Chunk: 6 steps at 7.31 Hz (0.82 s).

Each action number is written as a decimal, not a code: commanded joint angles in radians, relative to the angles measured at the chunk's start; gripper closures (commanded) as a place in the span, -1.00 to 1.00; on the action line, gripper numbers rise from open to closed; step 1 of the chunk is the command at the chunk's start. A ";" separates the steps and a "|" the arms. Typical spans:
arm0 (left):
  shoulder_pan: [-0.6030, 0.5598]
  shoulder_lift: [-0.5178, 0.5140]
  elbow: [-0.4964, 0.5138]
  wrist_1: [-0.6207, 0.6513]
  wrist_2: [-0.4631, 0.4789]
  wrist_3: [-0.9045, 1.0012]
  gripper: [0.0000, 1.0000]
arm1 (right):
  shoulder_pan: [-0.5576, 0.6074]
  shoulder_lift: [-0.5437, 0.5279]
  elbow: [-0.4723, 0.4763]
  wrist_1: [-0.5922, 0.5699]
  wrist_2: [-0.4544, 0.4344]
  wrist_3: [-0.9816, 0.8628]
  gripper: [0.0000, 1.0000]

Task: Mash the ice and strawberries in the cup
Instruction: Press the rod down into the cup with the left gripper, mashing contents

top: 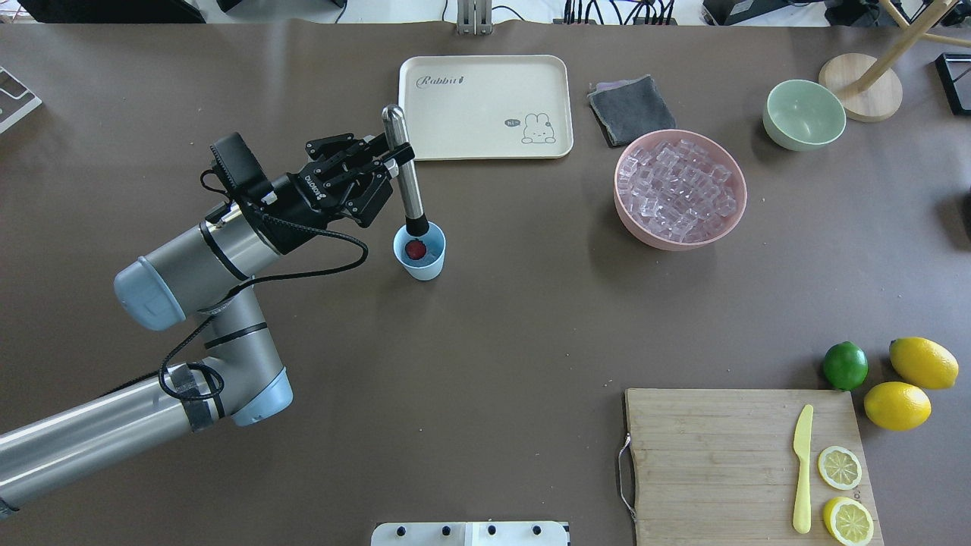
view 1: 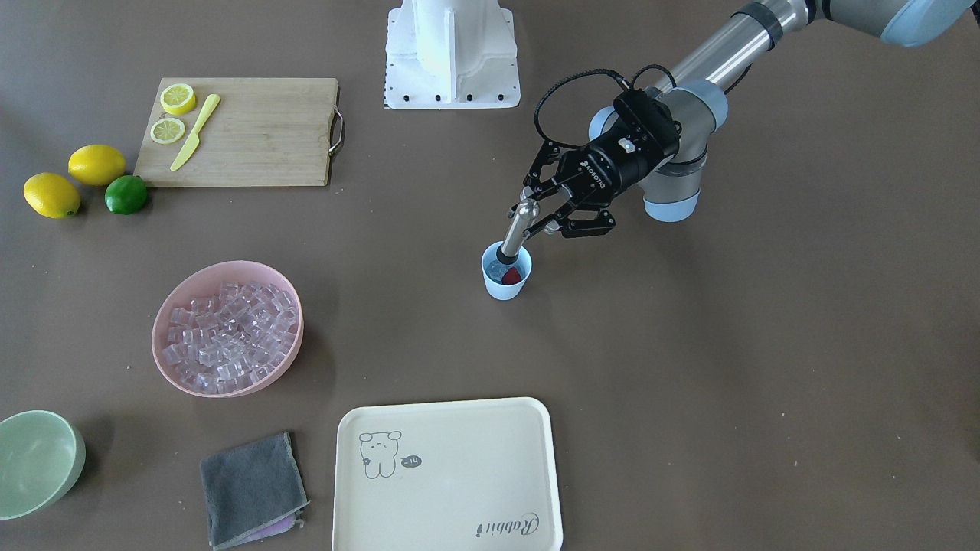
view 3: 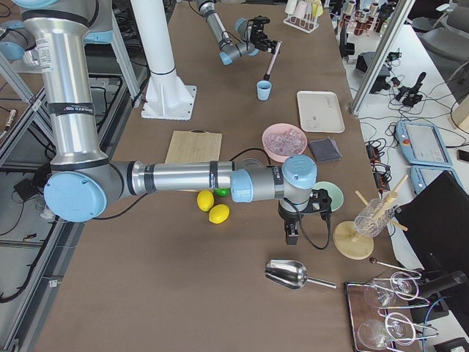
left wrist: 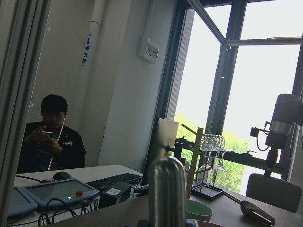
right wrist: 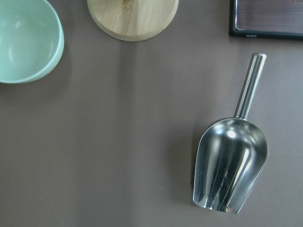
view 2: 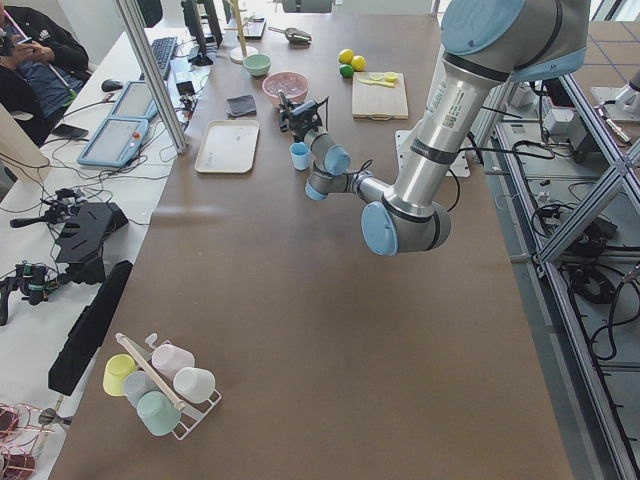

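Already the cup on the bench holds the strawberry and, seemingly, ice. The left gripper has its fingers clamped on a steel muddler, tip just above the cup. The berry looks whole, so mashing is mostly left.

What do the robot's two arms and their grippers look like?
Both the left arm and the right arm are silver tubes with pale blue caps at the rounded joints. The left gripper is black with white lettering and linked jaws; a black cable loops to it. The right gripper also looks black.
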 commanded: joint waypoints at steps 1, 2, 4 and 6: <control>0.023 -0.002 0.067 -0.003 0.008 0.003 1.00 | 0.002 -0.001 0.002 0.000 -0.001 0.000 -1.00; 0.040 -0.004 0.078 -0.006 0.010 0.005 1.00 | 0.002 -0.001 0.000 0.000 -0.001 0.000 -1.00; 0.049 0.004 0.080 -0.009 0.010 0.009 1.00 | 0.002 -0.003 -0.001 0.000 -0.001 0.000 -1.00; 0.028 0.007 -0.004 0.000 0.008 -0.102 1.00 | 0.005 -0.003 0.000 0.000 0.006 0.000 -1.00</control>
